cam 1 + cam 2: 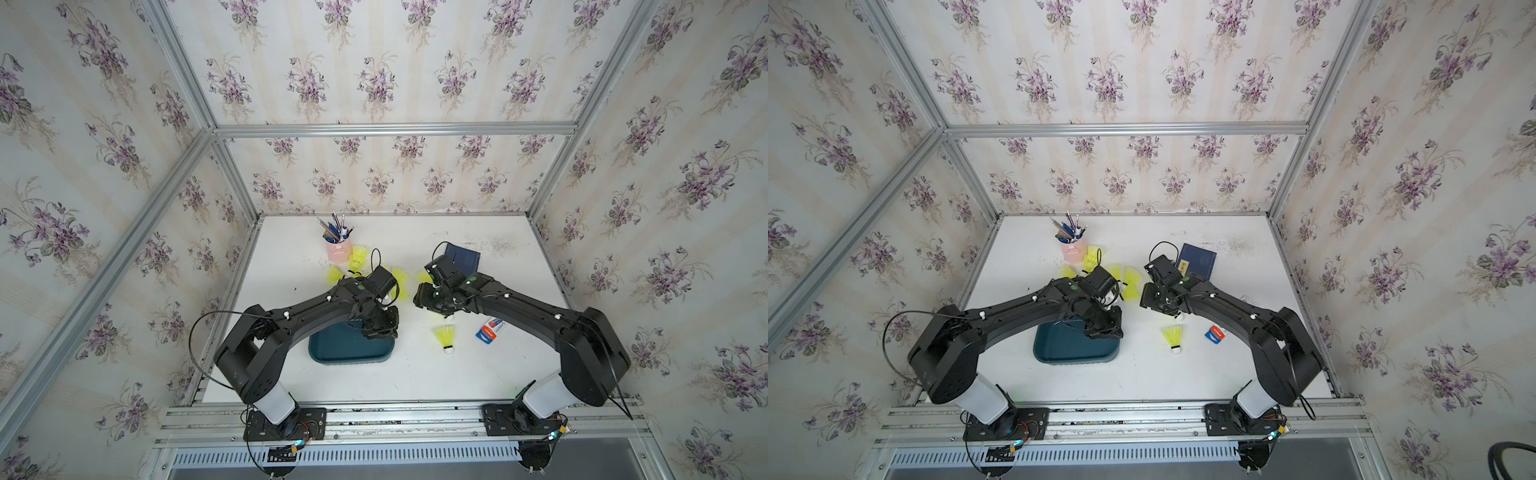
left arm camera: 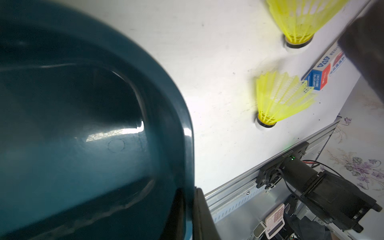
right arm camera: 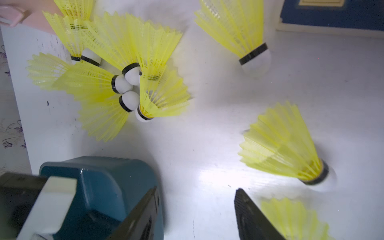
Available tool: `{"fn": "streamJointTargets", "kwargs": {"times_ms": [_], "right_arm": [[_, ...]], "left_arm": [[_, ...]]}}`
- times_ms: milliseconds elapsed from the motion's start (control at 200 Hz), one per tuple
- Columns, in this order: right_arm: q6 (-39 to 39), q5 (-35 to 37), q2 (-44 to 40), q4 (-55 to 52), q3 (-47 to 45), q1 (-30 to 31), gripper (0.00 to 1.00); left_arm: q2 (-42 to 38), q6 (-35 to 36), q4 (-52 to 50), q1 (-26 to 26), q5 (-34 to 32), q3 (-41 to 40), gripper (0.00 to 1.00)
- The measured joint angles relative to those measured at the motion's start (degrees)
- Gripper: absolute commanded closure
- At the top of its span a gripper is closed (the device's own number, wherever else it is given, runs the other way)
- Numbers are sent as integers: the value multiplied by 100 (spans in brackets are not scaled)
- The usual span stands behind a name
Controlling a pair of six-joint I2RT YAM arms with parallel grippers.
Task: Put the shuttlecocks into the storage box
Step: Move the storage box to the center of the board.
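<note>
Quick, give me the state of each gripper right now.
Left gripper: closed on the rim of the teal box.
Right gripper: open, holding nothing, with loose shuttlecocks nearby.

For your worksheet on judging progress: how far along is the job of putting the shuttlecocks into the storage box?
Done: nothing; the teal storage box looks empty. In hand: the left gripper is shut on its rim; the right gripper hangs open, empty. Left: all the shuttlecocks lie on the table.
</note>
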Motion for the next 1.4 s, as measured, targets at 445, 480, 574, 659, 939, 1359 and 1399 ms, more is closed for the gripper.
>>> {"fn": "streamJointTargets", "kwargs": {"times_ms": [445,480,574,659,939,1359,1399], "right_arm": [[280,442,-2083,-1467,-1432,-160,44],[299,439,-2124,-1513,-1475,-160,45],[354,433,-2218,-1631,-1563,-160,45],[380,420,-2251,-1683,-1582,-162,45],[293,306,-2251,-1775,-1646,-164,46],[125,-9,-2133,-1432,-2002,-164,47],[109,-20,-2094,-1384,-2009,-164,47]], "left_arm": [[1222,-310,129,-564,55,1296,100],[1305,-334,138,-592,57,1390,100],[1453,-420,155,-647,66,1547,100],[1550,-485,179,-673,94,1648,100],[1652,-835,361,-691,129,1722,100],[1635,-1346,420,-859,-31,1722,100],[1631,-1346,415,-859,-33,1722,94]]}}
